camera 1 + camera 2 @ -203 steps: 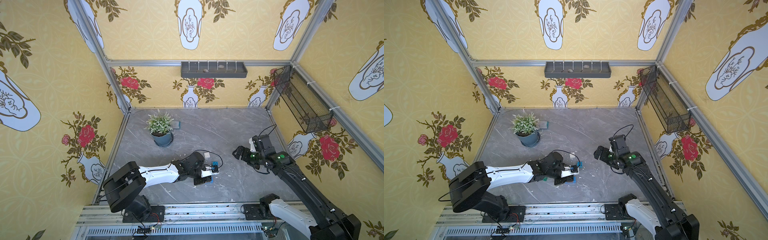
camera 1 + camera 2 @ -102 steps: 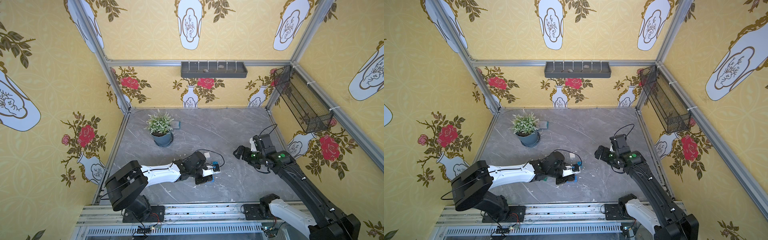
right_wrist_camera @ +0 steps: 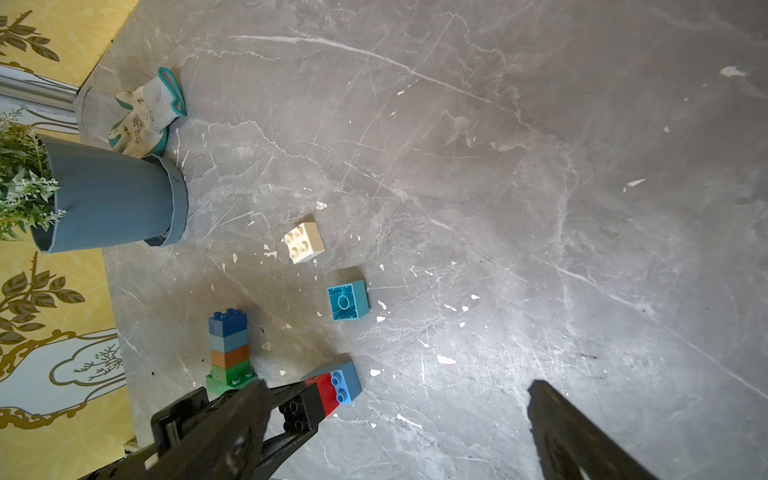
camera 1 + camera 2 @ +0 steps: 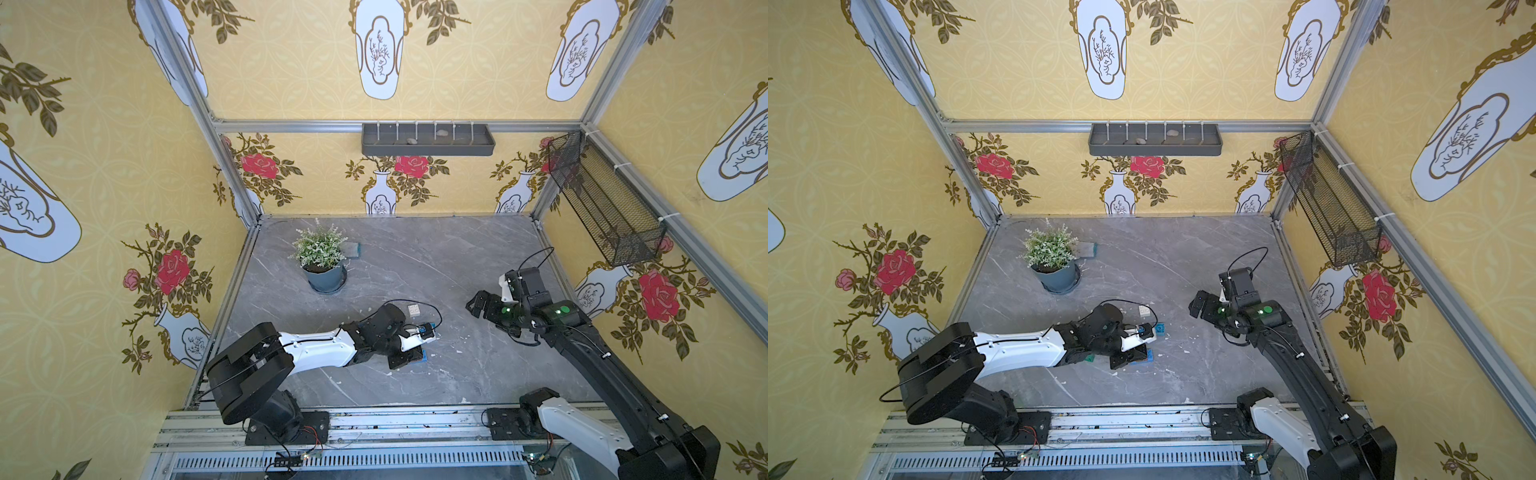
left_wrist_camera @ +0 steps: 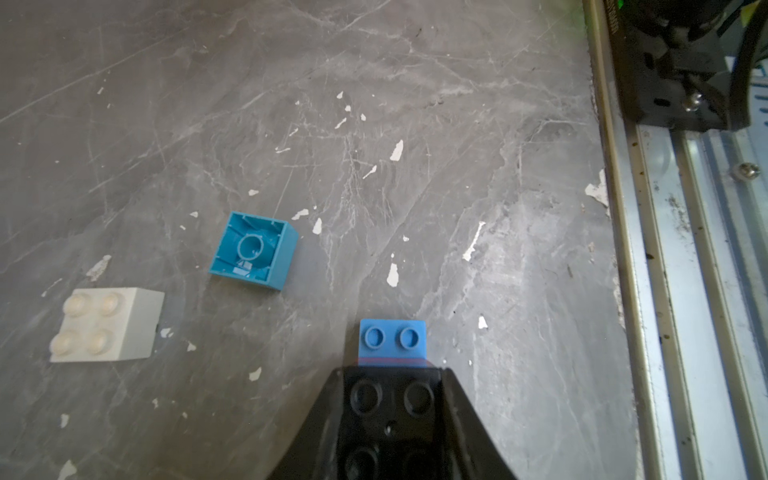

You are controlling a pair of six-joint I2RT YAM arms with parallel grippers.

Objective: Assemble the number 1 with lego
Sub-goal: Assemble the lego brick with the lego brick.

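You're working over a grey marble-look tabletop [image 4: 436, 266], flecked with white chips and walled in yellow floral paper, with a potted plant [image 4: 322, 259] sitting at 10 o'clock. Near 6 o'clock your left gripper [image 5: 392, 386] is clamping the black end of a joined black-red-blue piece [image 3: 326, 392], probably leaving the blue end free for placing by the standing tower [image 3: 229, 353]. Your right gripper [image 4: 478, 305] is hanging wide and empty at 3 o'clock, while the white brick [image 3: 304, 242] and the upturned teal brick [image 3: 347, 300] are lying loose.
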